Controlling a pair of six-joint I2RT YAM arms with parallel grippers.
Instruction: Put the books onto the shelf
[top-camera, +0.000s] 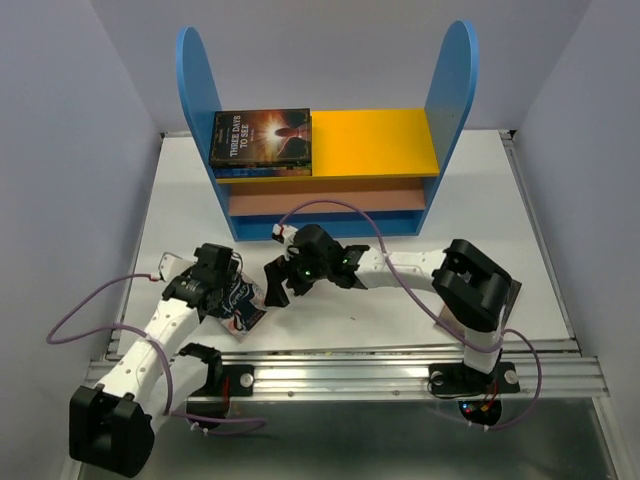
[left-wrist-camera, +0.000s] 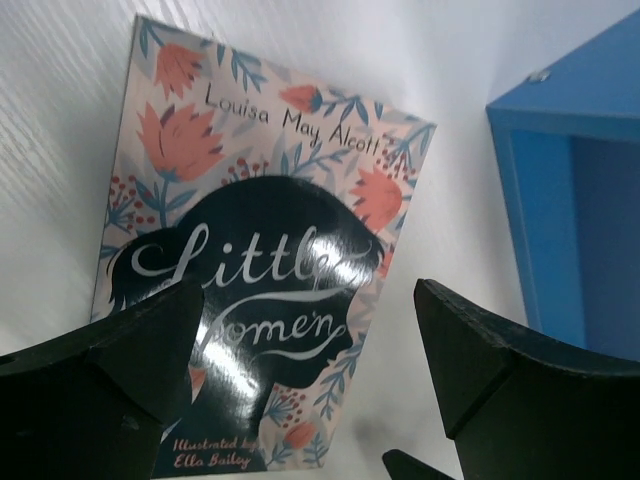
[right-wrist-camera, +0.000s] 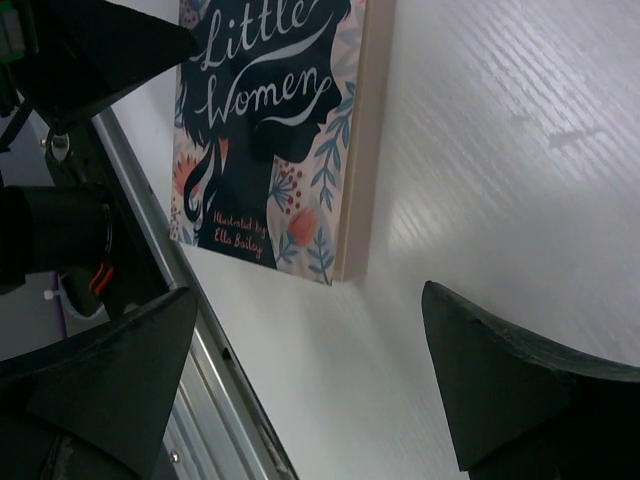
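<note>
**Fig.** 2 grippers, 1 shelf, books in 3 places.

Shelf (top-camera: 385, 140): 2 round-topped blue side panels w/ 3 flat boards btwn them (yellow top, brown mid, blue base), all smooth painted faces.

A stack of books (top-camera: 262, 138) lies flat on the yellow board, against the shelf's left panel. "Three Days to See" is uppermost, w/ a dark glossy cover. The no. of books beneath cannot be counted.

1 further paperback, Little Women (left-wrist-camera: 260, 290), lies flat on the white, fine-grained table (right-wrist-camera: 520, 150) in front of the shelf, near its left corner. Its floral cover is glossy, w/ glare.

My L gripper (left-wrist-camera: 308, 290) hovers over that book, its 2 matte black wedge fingers spread wide, nothing held. My R gripper (right-wrist-camera: 308, 295) is just beside the book, toward the shelf's middle, also spread wide and holding nothing.
</note>
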